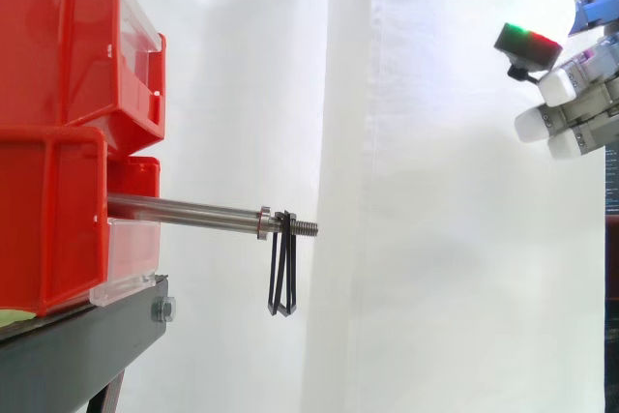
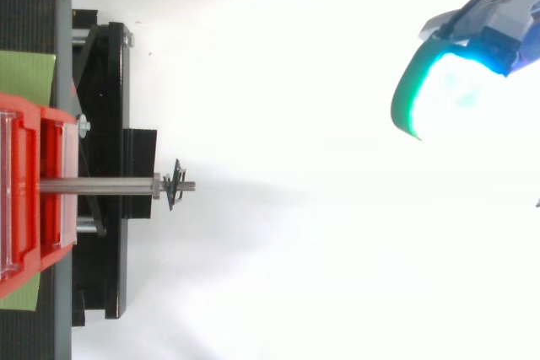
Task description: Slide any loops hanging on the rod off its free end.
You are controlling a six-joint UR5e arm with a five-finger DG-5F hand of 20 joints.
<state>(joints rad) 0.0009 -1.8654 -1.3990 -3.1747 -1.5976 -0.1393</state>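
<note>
Loops of thin dark wire hang from the rod, right out on its threaded tip, just past the small collar. They dangle straight down and touch nothing else. From above, the loops show as a small dark mark crossing the rod close to its end.

The rod lies level. Its fixed end is buried in the red bins on the black bench, and its free end points toward my side of the scene. My robot hand hangs well apart from the loops, higher than the rod and out beyond the free end. Its fingers are loosely spread and hold nothing, with the pale pads facing back toward the bins.

The point that matters is that the rod's long axis runs roughly toward me. As I judge it, I must come down to rod height, get fingers behind the loops on the collar side, and draw them along that axis toward myself. Little thread is left, so a short pull should free them.
</note>
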